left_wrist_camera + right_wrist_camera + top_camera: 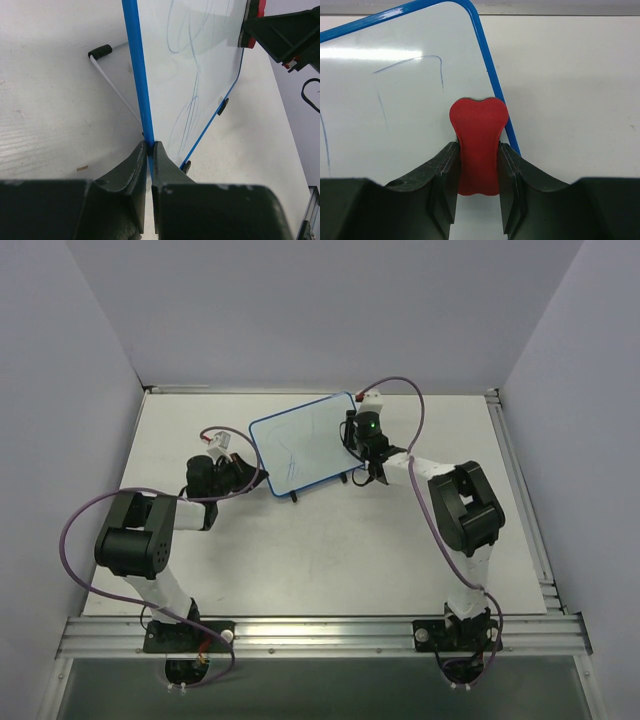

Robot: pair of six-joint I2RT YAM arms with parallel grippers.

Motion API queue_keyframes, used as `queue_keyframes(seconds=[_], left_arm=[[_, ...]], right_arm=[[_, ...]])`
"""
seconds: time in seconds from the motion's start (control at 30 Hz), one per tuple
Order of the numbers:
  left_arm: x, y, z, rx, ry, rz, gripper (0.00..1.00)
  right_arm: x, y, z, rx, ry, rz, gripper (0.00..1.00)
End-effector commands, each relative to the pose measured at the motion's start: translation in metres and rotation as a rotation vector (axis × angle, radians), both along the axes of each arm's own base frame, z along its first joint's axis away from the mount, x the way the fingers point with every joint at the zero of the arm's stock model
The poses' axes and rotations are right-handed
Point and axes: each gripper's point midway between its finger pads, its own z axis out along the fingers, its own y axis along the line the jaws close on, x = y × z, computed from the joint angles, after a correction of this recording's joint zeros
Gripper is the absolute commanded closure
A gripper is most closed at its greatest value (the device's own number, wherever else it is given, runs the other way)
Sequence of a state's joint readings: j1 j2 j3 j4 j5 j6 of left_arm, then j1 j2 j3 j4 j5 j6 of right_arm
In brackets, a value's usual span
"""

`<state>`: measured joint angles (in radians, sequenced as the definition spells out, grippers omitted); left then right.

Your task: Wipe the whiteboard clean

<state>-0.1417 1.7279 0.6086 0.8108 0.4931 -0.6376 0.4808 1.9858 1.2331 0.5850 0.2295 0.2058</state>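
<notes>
The whiteboard (305, 442) stands tilted on its black feet mid-table, with a blue rim and faint blue scribbles. My left gripper (243, 472) is shut on its left blue rim (141, 95); the board face (200, 60) stretches away from the jaws. My right gripper (355, 435) is shut on a small red eraser (477, 145) and presses it against the board's right side, next to the blue rim (492, 85). Faint scribbles (410, 62) remain on the board (395, 100). The eraser also shows in the left wrist view (252, 22).
The board's white wire stand with a black foot (100, 51) rests on the table behind it. Metal rails run along the table's right side (525, 500) and near edge (320, 632). Grey walls enclose the table.
</notes>
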Motion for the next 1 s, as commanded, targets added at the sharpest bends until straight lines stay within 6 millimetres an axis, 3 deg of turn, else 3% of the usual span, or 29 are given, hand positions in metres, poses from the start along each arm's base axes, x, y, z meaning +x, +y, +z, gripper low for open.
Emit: queue_keyframes(seconds=[0.0,0.03,0.1,0.13,0.23,0.47,0.67,0.97], left_arm=[[0.006,-0.001,0.015,0.035,-0.060,-0.007,0.98],[0.007,0.001,0.016,0.039,-0.065,-0.002,0.98],[0.007,0.001,0.016,0.041,-0.063,0.000,0.98],[0.006,0.000,0.016,0.041,-0.064,-0.004,0.98],[0.007,0.001,0.014,0.053,-0.063,-0.001,0.98],[0.007,-0.001,0.014,0.050,-0.058,-0.006,0.98],[0.007,-0.002,0.015,0.051,-0.060,-0.008,0.98],[0.007,-0.002,0.014,0.053,-0.057,-0.009,0.98]], right_arm=[[0.001,0.004,-0.001,-0.046,0.036,0.017,0.96],[0.004,0.006,-0.007,-0.057,0.050,0.019,0.95],[0.019,0.013,0.011,-0.048,0.012,0.022,0.95],[0.023,0.016,0.006,-0.055,0.023,0.024,0.96],[0.040,0.027,0.017,-0.049,0.006,0.040,0.95],[0.059,0.042,0.030,-0.059,-0.009,0.076,0.95],[0.055,0.069,0.021,-0.093,0.009,0.210,0.95],[0.013,0.129,0.002,-0.146,0.052,0.440,0.96]])
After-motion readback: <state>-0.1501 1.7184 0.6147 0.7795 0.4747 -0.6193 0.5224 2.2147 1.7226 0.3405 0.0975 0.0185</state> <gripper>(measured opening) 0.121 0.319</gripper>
